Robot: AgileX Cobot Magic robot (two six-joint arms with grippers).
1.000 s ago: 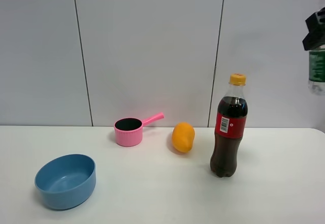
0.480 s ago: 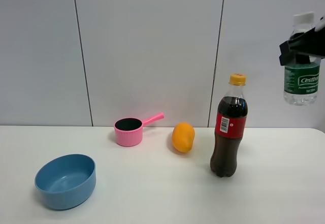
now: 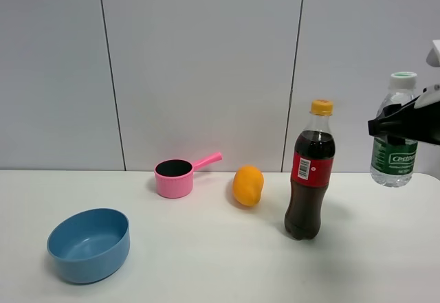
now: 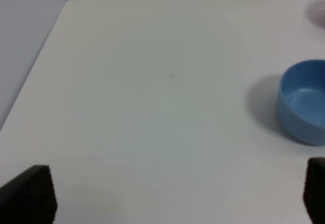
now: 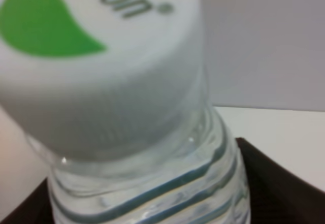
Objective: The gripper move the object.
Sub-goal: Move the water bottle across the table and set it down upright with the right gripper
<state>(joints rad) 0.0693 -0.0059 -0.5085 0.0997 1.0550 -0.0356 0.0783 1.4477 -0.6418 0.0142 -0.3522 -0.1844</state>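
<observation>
The right gripper [image 3: 397, 126] hangs in the air above the right edge of the bench, clamped from both sides on the upper part of an upright bottle [image 3: 393, 160]. The left gripper [image 4: 171, 193] hovers over the bench, its dark fingers [image 4: 28, 196] spread wide, holding nothing.

Lab w/ white table [image 3: 206, 262], grey wall panels [image 3: 206, 62]

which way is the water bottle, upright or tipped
Upright: the water bottle hangs in the right gripper, cap on top, sides vertical.
</observation>
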